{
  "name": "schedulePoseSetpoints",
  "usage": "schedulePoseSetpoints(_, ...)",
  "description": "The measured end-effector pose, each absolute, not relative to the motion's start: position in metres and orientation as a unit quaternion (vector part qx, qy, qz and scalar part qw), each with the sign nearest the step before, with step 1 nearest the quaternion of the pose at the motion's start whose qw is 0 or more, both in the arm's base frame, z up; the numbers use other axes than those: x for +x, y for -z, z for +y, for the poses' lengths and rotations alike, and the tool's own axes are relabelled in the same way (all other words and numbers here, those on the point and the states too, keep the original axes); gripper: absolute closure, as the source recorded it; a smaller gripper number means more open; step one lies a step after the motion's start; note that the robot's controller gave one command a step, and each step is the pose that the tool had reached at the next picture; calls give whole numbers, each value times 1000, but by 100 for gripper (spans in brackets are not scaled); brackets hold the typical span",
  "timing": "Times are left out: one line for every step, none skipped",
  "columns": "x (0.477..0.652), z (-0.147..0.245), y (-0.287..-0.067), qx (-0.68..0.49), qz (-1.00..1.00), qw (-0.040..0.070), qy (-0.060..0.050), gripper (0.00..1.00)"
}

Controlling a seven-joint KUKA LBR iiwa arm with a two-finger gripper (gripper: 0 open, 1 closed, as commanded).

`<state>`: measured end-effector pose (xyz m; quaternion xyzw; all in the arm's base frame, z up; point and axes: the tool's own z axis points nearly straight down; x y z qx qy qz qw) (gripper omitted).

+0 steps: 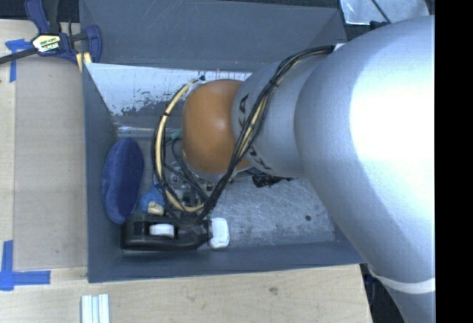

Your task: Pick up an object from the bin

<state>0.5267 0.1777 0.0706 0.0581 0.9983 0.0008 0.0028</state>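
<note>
My gripper [179, 182] shows as a dark body below the arm's orange cover, low in the left half of the bin. Just left of it lies a blue oval padded thing [122, 178], lengthwise along the left wall. A small blue and gold piece [153, 205] sits right beside the gripper's lower left. Below the gripper, along the front wall, lies a black flat tool with a white part [158, 233] on it. A small white block [219, 233] rests at that tool's right end.
The arm with its orange cover and looped cables fills the bin's middle and right, hiding whatever lies beneath. Bare speckled bin floor shows at the front right, between the white block and the arm.
</note>
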Motion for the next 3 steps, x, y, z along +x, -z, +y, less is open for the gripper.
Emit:
schedulePoseSetpoints(525, 177, -71, 50, 999, 4, -1, 100)
schedulePoseSetpoints(532, 171, -71, 43, 999, 2, -1, 100)
schedulePoseSetpoints(511, 180, -73, 84, 996, 9, -2, 100)
